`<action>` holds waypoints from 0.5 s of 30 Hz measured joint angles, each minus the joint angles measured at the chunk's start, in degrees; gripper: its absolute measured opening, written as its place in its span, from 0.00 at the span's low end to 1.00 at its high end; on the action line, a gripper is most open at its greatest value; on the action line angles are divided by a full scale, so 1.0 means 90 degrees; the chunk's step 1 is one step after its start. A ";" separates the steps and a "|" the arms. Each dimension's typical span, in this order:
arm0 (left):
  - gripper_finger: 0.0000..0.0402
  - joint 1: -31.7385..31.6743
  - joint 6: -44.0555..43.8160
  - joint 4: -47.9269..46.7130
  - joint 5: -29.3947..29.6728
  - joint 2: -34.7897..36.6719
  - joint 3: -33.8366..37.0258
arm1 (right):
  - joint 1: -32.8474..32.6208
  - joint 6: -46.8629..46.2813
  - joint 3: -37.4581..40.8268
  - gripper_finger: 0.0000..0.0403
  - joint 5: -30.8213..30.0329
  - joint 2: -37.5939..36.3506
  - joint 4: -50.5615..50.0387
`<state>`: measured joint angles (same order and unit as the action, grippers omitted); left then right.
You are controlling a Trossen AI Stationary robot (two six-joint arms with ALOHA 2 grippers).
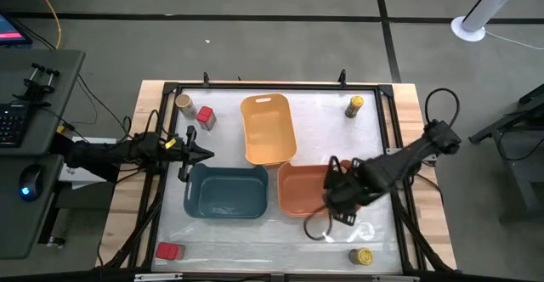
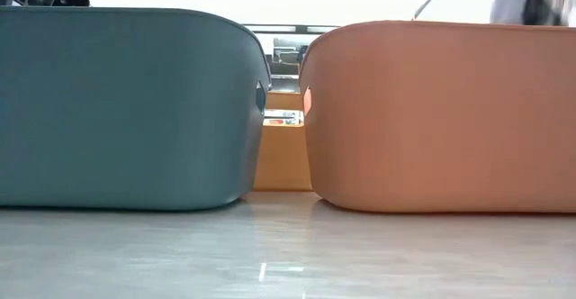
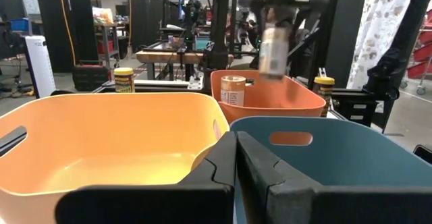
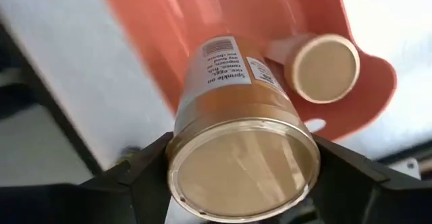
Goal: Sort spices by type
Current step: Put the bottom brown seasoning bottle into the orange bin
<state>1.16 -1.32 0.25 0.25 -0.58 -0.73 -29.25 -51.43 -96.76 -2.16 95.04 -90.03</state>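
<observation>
One tan-lidded jar clamped in right claw

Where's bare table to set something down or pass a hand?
Free: the strip between the red tin and the yellow-lidded jar, in front of the teal bin; also between the yellow bin and the far jar. Crowded: over the orange bin, where the right gripper holds a tan-lidded jar.

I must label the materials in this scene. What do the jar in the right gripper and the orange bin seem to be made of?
The jar held by the right gripper looks like clear plastic, perhaps glass: glossy, see-through base, paper label. The orange bin looks like moulded plastic: smooth matte walls, one even colour, rounded corners.
</observation>
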 joint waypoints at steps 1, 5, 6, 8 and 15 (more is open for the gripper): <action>0.00 0.0000 0.0000 0.0000 -0.0001 0.0000 0.0002 | 0.0104 0.0082 0.0161 0.68 0.0112 0.0000 0.0006; 0.00 0.0000 0.0000 0.0000 -0.0001 0.0000 0.0001 | 0.0392 0.0171 0.0790 0.68 0.0292 0.0000 0.0005; 0.00 0.0000 0.0000 0.0000 -0.0001 0.0000 0.0000 | 0.0432 0.0173 0.0935 0.68 0.0397 0.0000 0.0006; 0.00 0.0001 0.0000 0.0000 0.0000 0.0000 0.0000 | 0.0504 0.0173 0.1251 0.68 0.0586 0.0000 0.0013; 0.00 0.0000 0.0000 0.0000 -0.0002 0.0000 0.0001 | 0.0546 0.0304 0.2007 0.68 0.0659 0.0000 0.0338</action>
<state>1.16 -1.32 0.25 0.24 -0.58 -0.73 -24.34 -48.69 -78.69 3.77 95.04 -86.98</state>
